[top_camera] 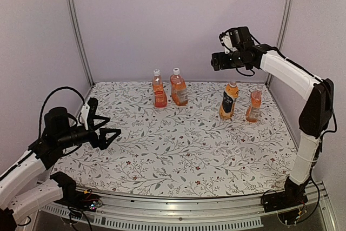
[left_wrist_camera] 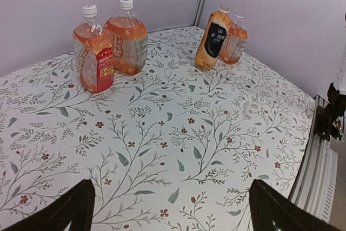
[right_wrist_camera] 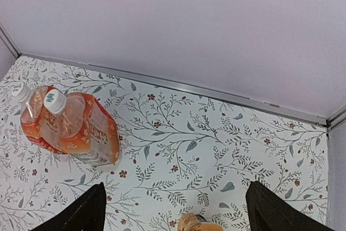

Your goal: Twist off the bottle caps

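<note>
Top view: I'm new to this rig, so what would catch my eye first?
Orange-drink bottles stand in two pairs toward the back of the floral table, the left pair wearing white caps. The right gripper hangs high above the right pair, fingers spread; the left gripper hovers low at near left, also open.

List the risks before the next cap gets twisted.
1. The two white caps top bottles standing close together; jaws descending on one could knock the neighbour over.
2. The left gripper hangs open, far from every bottle, so nothing steadies one against twisting; it may spin or tip.
3. The right gripper, open, sees only the dark-label bottle's top edge; it may descend misaligned.
</note>
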{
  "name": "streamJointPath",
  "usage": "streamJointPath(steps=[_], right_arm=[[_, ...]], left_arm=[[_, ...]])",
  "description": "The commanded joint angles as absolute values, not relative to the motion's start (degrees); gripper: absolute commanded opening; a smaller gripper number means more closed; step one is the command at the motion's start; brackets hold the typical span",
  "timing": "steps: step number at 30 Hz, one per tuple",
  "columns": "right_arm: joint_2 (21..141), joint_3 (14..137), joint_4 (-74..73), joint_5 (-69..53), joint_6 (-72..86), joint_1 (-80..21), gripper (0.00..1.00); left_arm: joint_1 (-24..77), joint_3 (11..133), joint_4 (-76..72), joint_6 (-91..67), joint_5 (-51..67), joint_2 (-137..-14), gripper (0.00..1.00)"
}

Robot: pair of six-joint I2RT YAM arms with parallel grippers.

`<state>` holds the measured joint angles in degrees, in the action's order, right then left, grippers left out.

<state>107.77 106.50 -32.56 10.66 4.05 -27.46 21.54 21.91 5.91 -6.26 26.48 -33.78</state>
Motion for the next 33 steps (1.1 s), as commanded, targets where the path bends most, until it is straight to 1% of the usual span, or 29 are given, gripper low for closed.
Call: streamJointPath(steps=[1, 7, 13, 16, 18, 24, 27, 30, 33], right_arm=[[114.37, 114.69, -35.16, 6.12, 2.73, -30.22, 0.90], [123.86, 126.35, -35.50, 5.86, 1.63, -33.55, 0.90], [132.07, 131.22, -30.18, 2.98, 1.96, -36.16, 0.91], [136.02, 133.80, -30.01, 3.96, 0.68, -38.00, 0.92], [137.92, 134.36, -29.80, 6.05, -2.45, -38.78, 0.93], [141.46, 134.38, -29.48, 13.34, -1.11, -38.88, 0.95], [142.84, 134.38, -28.85, 13.82, -1.26, -38.87, 0.95], [144.67, 134.50, -27.86, 10.82, -2.15, -38.90, 0.93], [146.41, 134.74, -27.03, 10.68, -2.34, -38.85, 0.88]], left_arm=[[20.22, 23.18, 5.55, -6.80, 26.08, -34.74, 1.00], [19.35, 24.76, 5.74, -7.38, 23.93, -36.35, 1.00], [19.18, 25.11, 5.40, -7.26, 24.21, -37.70, 1.00], [19.14, 25.20, 5.41, -7.07, 24.18, -37.86, 1.00], [19.02, 25.14, 5.36, -7.06, 24.17, -37.89, 1.00], [19.04, 24.97, 5.04, -6.94, 24.42, -38.51, 0.99], [19.05, 24.87, 4.21, -7.23, 24.52, -39.04, 1.00], [19.00, 24.95, 3.96, -7.18, 24.71, -39.44, 1.00], [18.92, 25.14, 4.25, -6.80, 24.53, -39.81, 0.99]])
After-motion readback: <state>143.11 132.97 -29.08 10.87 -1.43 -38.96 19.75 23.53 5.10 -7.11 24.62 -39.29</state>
